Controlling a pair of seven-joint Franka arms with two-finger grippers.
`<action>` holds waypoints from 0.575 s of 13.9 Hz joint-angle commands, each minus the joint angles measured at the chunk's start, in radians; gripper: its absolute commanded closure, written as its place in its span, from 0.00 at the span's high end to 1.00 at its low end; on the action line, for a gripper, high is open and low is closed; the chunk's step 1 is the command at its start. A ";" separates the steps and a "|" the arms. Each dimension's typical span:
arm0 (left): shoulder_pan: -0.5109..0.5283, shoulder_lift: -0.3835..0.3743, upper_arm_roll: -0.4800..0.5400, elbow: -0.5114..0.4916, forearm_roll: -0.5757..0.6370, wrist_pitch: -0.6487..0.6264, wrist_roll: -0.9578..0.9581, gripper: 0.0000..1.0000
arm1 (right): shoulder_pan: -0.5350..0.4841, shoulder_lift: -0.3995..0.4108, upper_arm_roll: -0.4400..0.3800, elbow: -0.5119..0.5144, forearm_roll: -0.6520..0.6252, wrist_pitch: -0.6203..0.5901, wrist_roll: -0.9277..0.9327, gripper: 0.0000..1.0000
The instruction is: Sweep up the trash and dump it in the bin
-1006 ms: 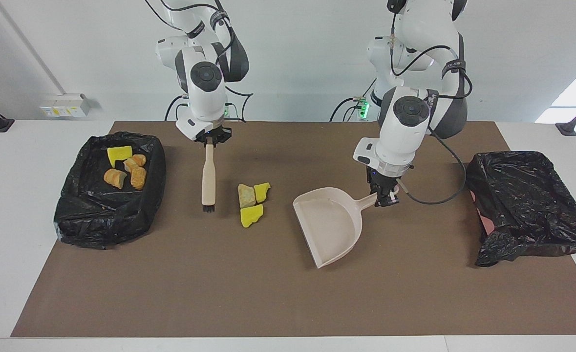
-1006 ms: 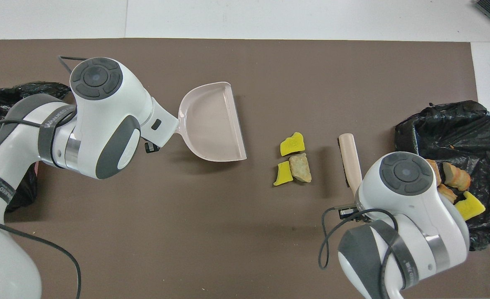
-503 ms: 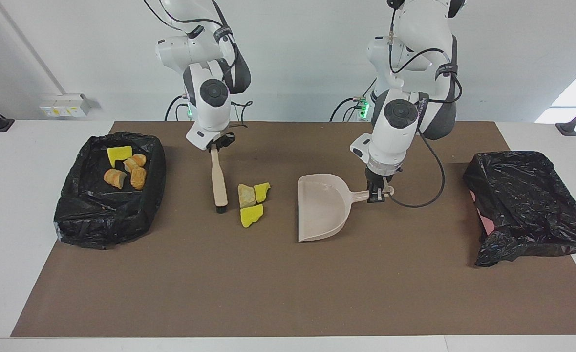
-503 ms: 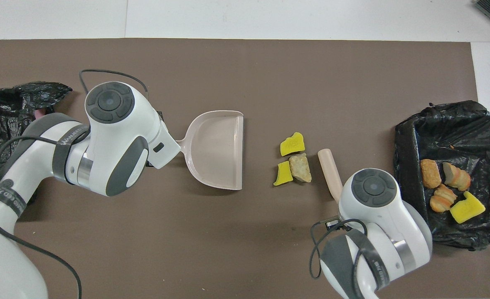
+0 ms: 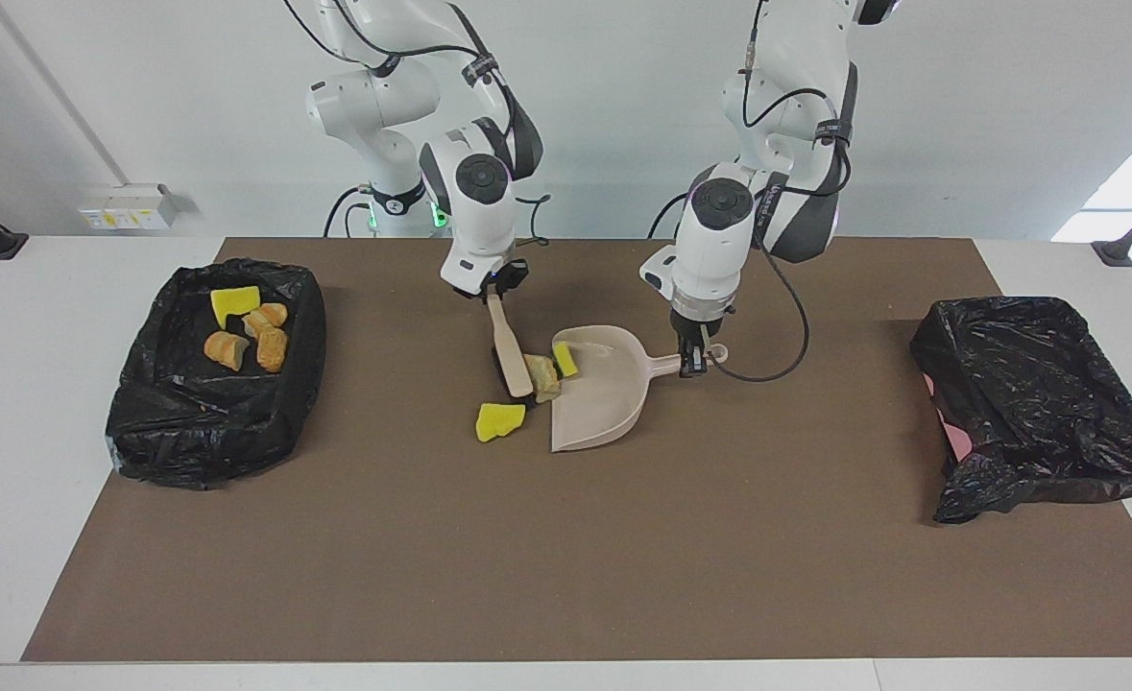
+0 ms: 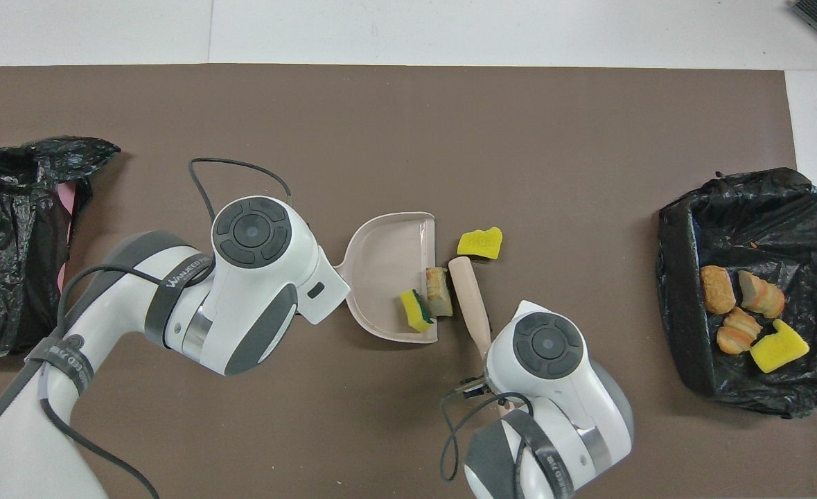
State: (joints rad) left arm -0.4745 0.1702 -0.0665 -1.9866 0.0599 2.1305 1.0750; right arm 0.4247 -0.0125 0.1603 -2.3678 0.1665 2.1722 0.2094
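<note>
The left end effector (image 5: 692, 367) is clamped on the handle of the beige dustpan (image 5: 604, 398), which lies flat on the brown mat (image 5: 566, 576) near the middle of the table (image 5: 28, 326), its open mouth turned toward the right arm's end. In the overhead view the left end effector itself is hidden under its arm.

The right end effector (image 5: 496, 288) grips the top of the brush (image 5: 510, 357), whose pale handle slants down to dark bristles resting on the mat just beside the dustpan's mouth.

The trash lies in two groups. At the dustpan's mouth, a green-backed sponge chunk (image 6: 415, 310) sits inside the pan at its lip. A tan lump (image 6: 438, 292) sits on the lip, touching the sponge on one side and the brush head on the other. A yellow chunk (image 6: 480, 242) lies on the bare mat, outside the pan, just beside the brush tip and farther from the robots than the lump.

The rest lies in the black-lined bin (image 5: 210, 374) at the right arm's end of the table: one yellow sponge piece (image 5: 234, 303) and three orange-tan lumps (image 5: 256, 338) close together on the liner.

A second bin (image 5: 1036, 403), wrapped in a black bag, stands at the left arm's end of the table, well apart from the dustpan; a bit of pink shows at its edge nearest the dustpan.
</note>
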 commanded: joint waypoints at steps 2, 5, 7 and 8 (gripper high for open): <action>-0.046 -0.044 0.013 -0.102 0.012 0.067 -0.040 0.00 | 0.037 0.039 -0.001 0.099 0.087 -0.044 0.048 0.00; -0.027 -0.043 0.013 -0.116 0.011 0.106 -0.050 0.00 | -0.015 -0.052 -0.016 0.124 0.058 -0.170 0.039 0.00; -0.019 -0.041 0.013 -0.115 0.011 0.105 -0.095 0.00 | -0.087 -0.031 -0.007 0.208 -0.150 -0.253 0.018 0.00; -0.019 -0.040 0.013 -0.110 0.011 0.103 -0.122 0.00 | -0.116 -0.002 -0.010 0.246 -0.235 -0.270 0.012 0.00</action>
State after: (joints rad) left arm -0.4926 0.1554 -0.0606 -2.0663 0.0602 2.2090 1.0113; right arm 0.3644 -0.0470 0.1457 -2.1920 0.0537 1.9517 0.2453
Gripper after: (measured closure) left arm 0.687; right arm 0.727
